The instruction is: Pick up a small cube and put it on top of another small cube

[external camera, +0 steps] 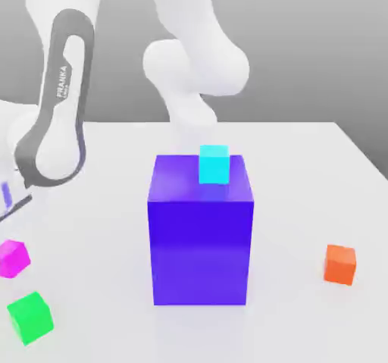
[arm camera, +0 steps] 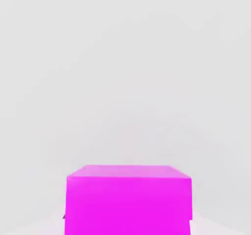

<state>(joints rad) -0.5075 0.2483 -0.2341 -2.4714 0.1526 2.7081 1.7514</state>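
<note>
Gripper (arm camera: 128,225) just above magenta cube (arm camera: 128,204) at the exterior view's left, green cube (external camera: 31,317) sitting just nearer, cyan cube (external camera: 214,164) resting on blue block (external camera: 200,251), orange cube (external camera: 340,264) lying right.

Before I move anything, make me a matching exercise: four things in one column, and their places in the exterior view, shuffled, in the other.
Things:
1. Cyan cube
2. Orange cube
3. Green cube
4. Large blue block

Places:
A. Near the exterior view's lower left corner
B. Around the middle, bearing a small cube
C. On top of the biggest block
D. Toward the exterior view's right, on the table

Right pairs: 1-C, 2-D, 3-A, 4-B
</note>
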